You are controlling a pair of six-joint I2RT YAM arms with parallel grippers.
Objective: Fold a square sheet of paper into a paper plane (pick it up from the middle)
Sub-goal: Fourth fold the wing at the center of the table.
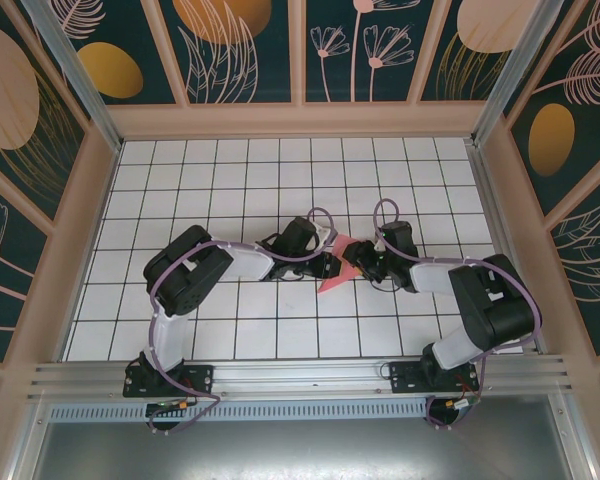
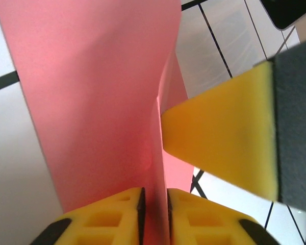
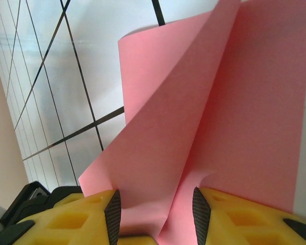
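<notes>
**A:** What is the paper like?

**B:** The paper (image 1: 332,275) is thin, matt and pink-red. From above it is a narrow wedge, with its point toward the near edge. It sits mid-table between the left gripper (image 1: 329,262) and the right gripper (image 1: 358,262). The table (image 1: 230,180) is glossy white, ruled into squares by black lines.

**A:** Is it flat?

**B:** No. In the left wrist view the paper (image 2: 92,102) rises as a broad smooth sheet, with a second layer bending off a sharp crease. In the right wrist view it (image 3: 219,117) is two plain flaps spreading in a V from a fold low down.

**A:** And the left jaws?

**B:** The left gripper (image 2: 154,209) has yellow foam pads (image 2: 112,214) moulded with square pockets. They stand a thin slot apart, and the creased edge runs into that slot. I cannot tell whether they press it.

**A:** The right?

**B:** The right gripper (image 3: 154,214) stands moderately open. The foot of the fold sits loose between its dark-edged pads (image 3: 81,219). In the left wrist view, one right pad (image 2: 219,143), a blunt yellow wedge on grey backing, touches the crease.
</notes>
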